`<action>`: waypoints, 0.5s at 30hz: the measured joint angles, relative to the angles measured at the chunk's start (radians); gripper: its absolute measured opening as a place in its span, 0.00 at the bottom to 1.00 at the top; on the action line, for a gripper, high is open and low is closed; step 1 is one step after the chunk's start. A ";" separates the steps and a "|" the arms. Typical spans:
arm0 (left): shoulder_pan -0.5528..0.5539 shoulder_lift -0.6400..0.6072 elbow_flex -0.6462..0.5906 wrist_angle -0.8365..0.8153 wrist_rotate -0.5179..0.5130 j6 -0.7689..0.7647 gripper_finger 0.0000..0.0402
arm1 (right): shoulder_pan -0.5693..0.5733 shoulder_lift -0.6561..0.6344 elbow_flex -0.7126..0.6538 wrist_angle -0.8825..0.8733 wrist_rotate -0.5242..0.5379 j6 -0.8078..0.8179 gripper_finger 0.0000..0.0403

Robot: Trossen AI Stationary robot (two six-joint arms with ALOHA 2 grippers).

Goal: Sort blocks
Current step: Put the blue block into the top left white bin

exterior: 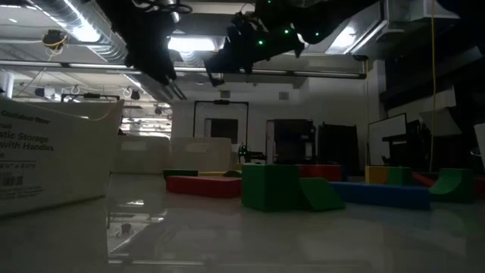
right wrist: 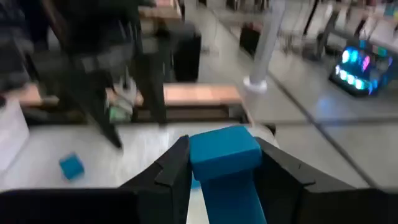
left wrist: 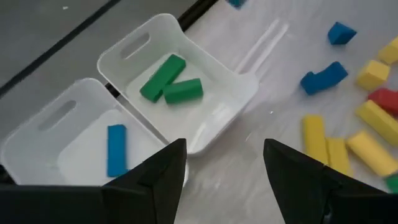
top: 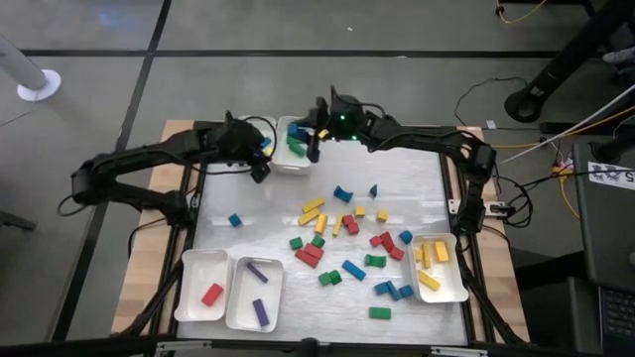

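I have a blue block (right wrist: pixel 224 163) pinched in the right gripper (top: pixel 314 147), over the green-block tray (top: pixel 281 157). It looks rigid, light and smooth-faced, so I squeeze its flat sides. The left gripper (left wrist: pixel 224 171) hangs empty, jaws part open, beside that tray.

Both arms crowd the counter's (top: pixel 238 243) far edge, the left tool (top: pixel 260 162) and right tool (top: pixel 310 142) hanging close together over the two far trays (top: pixel 290 164), so there's little room to slip between them there. The left stretch of the counter lies open, just one blue cube (top: pixel 235 220) on it. Centre-right is packed with scattered blocks (top: pixel 347 238), and trays (top: pixel 230 290) line the near edge.
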 joint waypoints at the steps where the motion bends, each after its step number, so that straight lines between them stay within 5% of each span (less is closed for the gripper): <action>1: -0.002 -0.007 -0.016 0.018 0.000 -0.012 0.50 | 0.000 0.003 0.000 0.039 -0.003 0.015 0.36; 8: 0.007 0.003 -0.038 0.110 -0.047 -0.080 0.50 | 0.018 0.004 0.000 0.213 0.067 0.146 0.36; 15: 0.005 0.004 -0.038 0.412 -0.092 -0.059 0.50 | 0.076 0.005 0.000 0.243 0.282 0.152 0.36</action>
